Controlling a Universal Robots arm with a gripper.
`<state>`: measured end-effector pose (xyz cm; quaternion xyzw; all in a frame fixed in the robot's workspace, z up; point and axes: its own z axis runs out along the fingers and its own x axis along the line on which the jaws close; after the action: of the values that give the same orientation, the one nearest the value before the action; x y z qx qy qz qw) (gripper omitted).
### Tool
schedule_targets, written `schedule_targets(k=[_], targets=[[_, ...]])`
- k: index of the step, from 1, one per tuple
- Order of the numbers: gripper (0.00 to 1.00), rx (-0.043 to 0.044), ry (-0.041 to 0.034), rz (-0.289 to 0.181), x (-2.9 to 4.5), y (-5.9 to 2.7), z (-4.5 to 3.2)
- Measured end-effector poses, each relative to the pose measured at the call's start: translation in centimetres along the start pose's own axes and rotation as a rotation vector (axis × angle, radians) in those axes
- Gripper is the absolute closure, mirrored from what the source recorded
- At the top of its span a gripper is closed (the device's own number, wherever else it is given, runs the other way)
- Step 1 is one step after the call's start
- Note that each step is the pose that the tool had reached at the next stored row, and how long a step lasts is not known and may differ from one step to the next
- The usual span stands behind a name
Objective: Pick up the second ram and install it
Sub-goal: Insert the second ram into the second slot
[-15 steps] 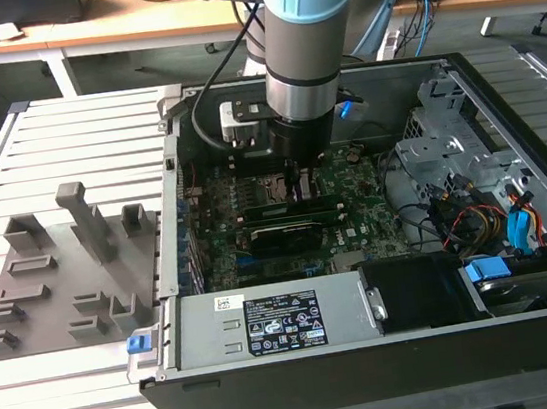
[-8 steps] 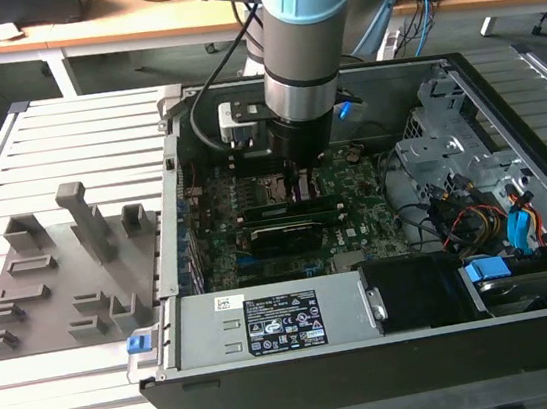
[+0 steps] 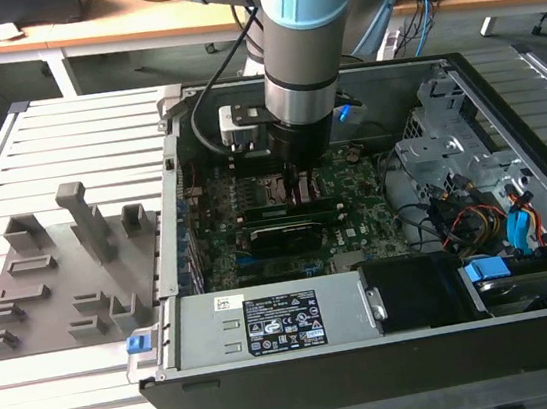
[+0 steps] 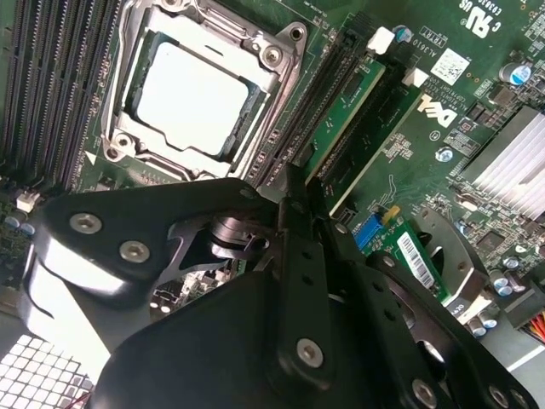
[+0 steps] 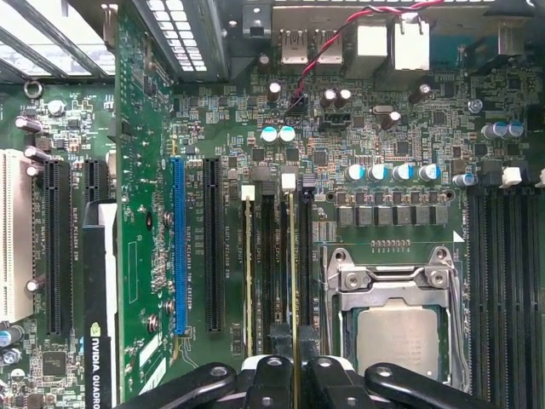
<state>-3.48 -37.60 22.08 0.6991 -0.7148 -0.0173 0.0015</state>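
The gripper is lowered inside the open computer case, over the motherboard. In the first wrist view its fingers are closed on the second ram, which stands on edge in a memory slot and runs from between the fingertips toward twelve o'clock. Another ram stick sits in a slot at the second ram's nine o'clock. The processor socket lies at its three o'clock.

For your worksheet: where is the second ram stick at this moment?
The second ram stick stands on edge in a slot on the motherboard, between the gripper fingers, beside the first stick and next to the processor socket in the first wrist view.
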Motion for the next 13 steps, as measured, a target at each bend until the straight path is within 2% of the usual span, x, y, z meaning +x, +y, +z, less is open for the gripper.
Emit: schedule_targets(k=[5,6,7,8,10,13], targets=[[0.86,-0.0002,-0.0003,0.000,0.00,0.01,0.02],[0.79,0.0000,-0.0001,0.000,0.01,0.01,0.01],[0.79,0.0000,-0.0001,0.000,0.01,0.00,0.01],[0.73,-0.0001,0.0000,0.000,0.02,0.00,-0.05],[0.73,0.0000,0.0000,0.000,-0.08,0.04,-1.61],[0.73,0.0001,0.0038,0.000,-0.39,0.09,-3.17]])
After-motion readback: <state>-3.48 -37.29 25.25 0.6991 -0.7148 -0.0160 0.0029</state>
